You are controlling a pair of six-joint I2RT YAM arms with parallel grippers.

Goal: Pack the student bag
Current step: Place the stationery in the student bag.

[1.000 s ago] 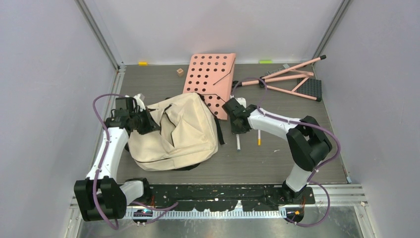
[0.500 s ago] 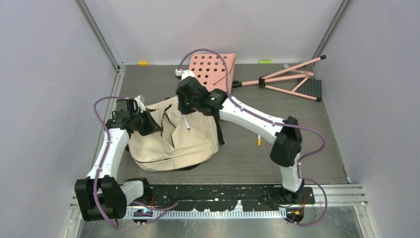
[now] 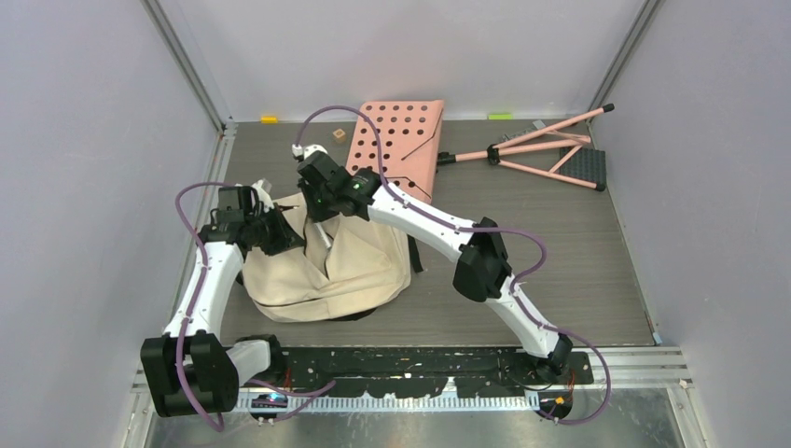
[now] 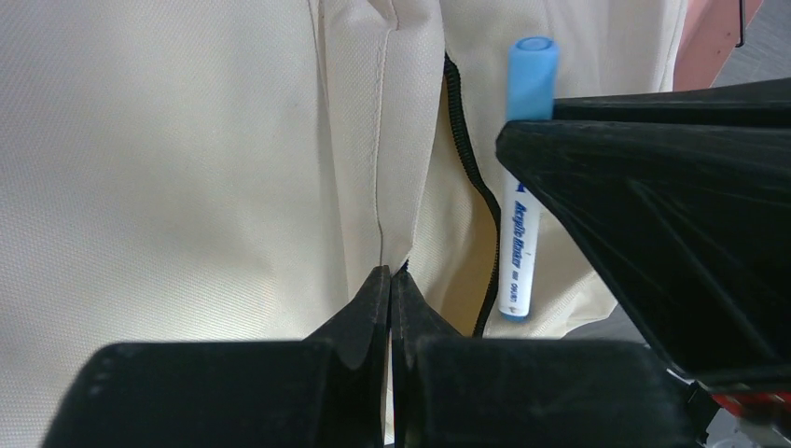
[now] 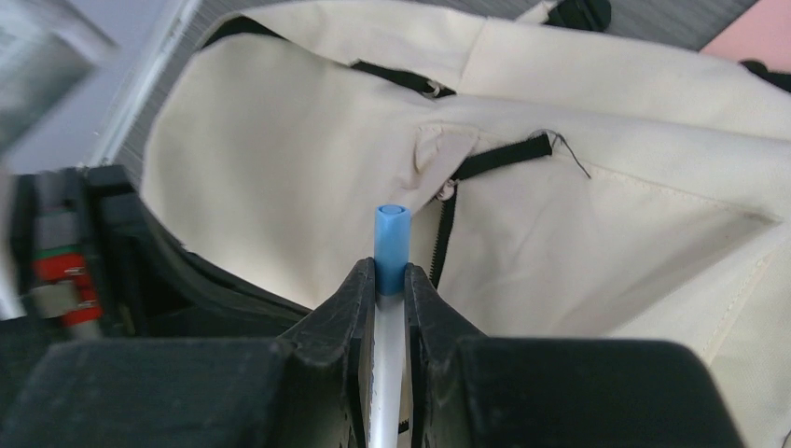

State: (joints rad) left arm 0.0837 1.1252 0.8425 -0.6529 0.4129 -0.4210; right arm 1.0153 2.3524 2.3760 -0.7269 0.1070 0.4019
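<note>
The student bag [image 3: 326,257] is a cream fabric backpack lying left of centre, its black zipper [image 4: 466,177] open. My left gripper [image 3: 278,233] is shut on a fold of the bag's fabric [image 4: 390,275] at the edge of the opening. My right gripper [image 3: 322,198] hovers over the bag's upper part, shut on a white marker with a blue cap [image 5: 392,233]. The white body sticks out past the fingertips [image 5: 392,273] towards the bag [image 5: 606,233]. The marker also shows in the left wrist view [image 4: 522,205], next to the zipper.
A pink perforated board [image 3: 406,140] lies behind the bag. A pink folding stand [image 3: 550,149] lies at the back right. A small wooden cube [image 3: 339,134] sits near the back wall. The right arm [image 3: 438,229] stretches across the bag's right side.
My right arm has swung left from the table right of the bag, carrying the marker over the bag's opening. The left gripper has held its grip and has not moved.
</note>
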